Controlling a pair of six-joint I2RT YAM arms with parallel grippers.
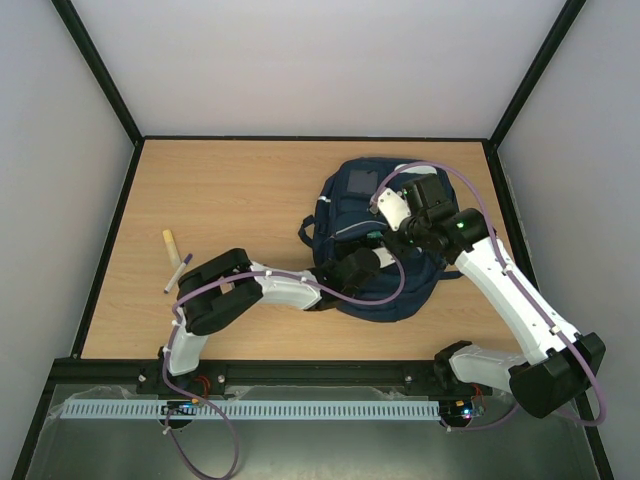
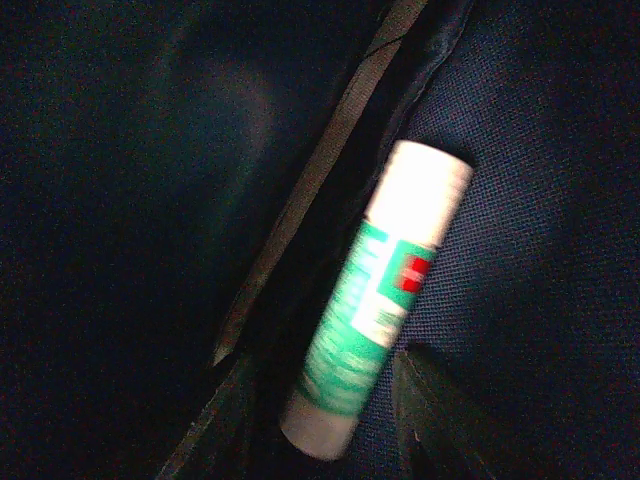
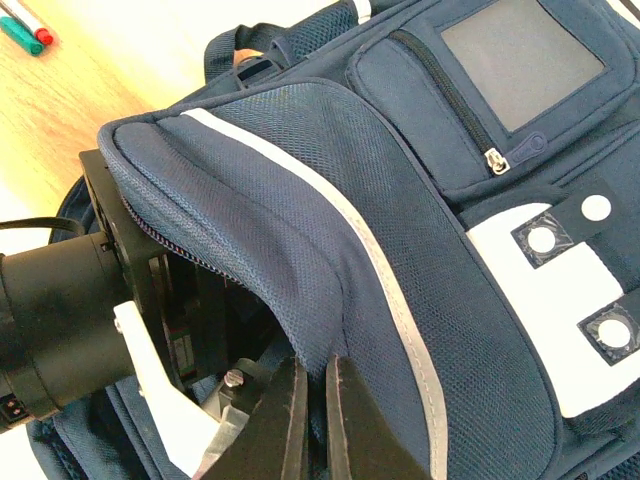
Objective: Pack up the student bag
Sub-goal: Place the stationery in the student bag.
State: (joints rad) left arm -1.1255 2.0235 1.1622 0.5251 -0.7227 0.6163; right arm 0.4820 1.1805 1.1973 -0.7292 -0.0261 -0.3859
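The navy student bag (image 1: 352, 192) lies on the table right of centre. My right gripper (image 3: 317, 365) is shut on the edge of its upper flap (image 3: 300, 250) and holds the opening up; it shows in the top view (image 1: 388, 236) over the bag's middle. My left gripper (image 1: 362, 266) reaches into that opening, its fingertips hidden there. In the left wrist view the left gripper (image 2: 325, 440) is open inside the dark bag. A green and white glue stick (image 2: 375, 290) lies between its fingers (image 2: 440, 420) against the blue lining, with a gap on each side.
Three markers (image 1: 177, 271) and a pale stick-shaped item (image 1: 169, 243) lie on the wooden table (image 1: 230, 190) at the left. Two of the markers also show in the right wrist view (image 3: 25, 28). Black frame rails border the table.
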